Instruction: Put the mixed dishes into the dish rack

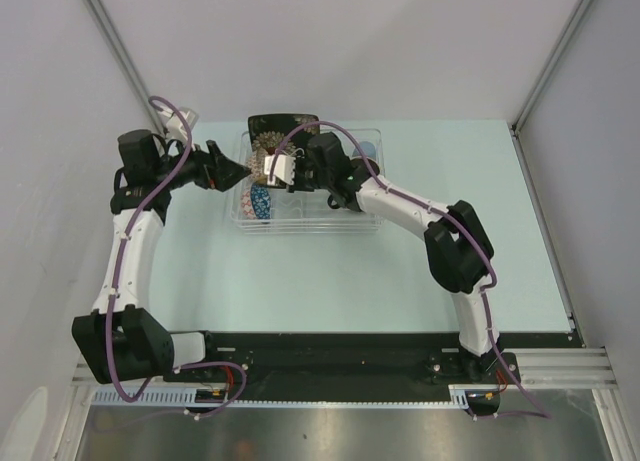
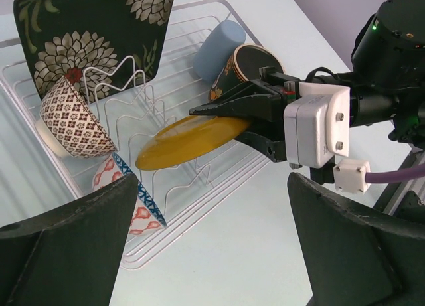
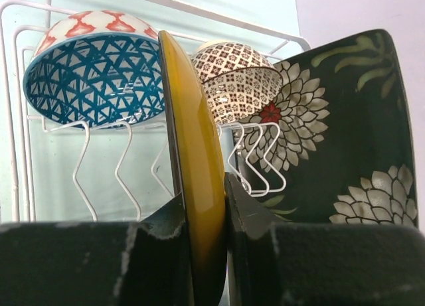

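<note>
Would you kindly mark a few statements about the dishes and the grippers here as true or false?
1. The right gripper is shut on the yellow saucer, held on edge. True.
2. The left gripper holds the beige bowl. False: it is open and holds nothing; the bowl sits in the rack.
3. The black plate stands on edge in the rack. True.
4. The blue cup stands upright on the table outside the rack. False: it lies on its side inside the rack.
</note>
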Tool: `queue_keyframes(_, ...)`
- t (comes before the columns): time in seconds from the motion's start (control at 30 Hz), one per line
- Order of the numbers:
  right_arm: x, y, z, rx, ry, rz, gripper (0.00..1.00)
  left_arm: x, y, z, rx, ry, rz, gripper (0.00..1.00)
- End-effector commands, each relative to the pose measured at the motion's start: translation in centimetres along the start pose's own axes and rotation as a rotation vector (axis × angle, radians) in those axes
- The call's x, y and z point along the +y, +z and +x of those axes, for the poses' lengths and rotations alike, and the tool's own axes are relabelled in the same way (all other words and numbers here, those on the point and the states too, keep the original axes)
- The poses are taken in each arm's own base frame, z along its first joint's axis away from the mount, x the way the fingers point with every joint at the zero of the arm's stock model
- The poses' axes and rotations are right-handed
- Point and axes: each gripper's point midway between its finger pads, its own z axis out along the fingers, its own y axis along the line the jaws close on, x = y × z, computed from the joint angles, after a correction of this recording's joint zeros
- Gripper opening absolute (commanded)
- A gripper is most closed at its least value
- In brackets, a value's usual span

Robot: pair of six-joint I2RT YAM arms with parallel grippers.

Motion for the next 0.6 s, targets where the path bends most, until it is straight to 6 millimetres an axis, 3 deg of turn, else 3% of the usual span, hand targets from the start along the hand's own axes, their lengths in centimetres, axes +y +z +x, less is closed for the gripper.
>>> queue_keyframes(0.0,-1.5,0.2,-0.9,-0.060,0.022,0.034,0.00,-0.3,-0.1,-0.7,-0.018,0.023,0.021,1.00)
queue_keyframes(0.17,-2.0,0.6,-0.2,-0.069,0.044,0.053,0.00,-0.1,-0.1,-0.7,-0.018,0.023,0.020,1.00)
queue_keyframes(0.57,-0.4,1.9,1.6,-0.062,0.109,0.026,0.00,0.0,0.0,-0.7,-0.013,0.026,0.019,1.00)
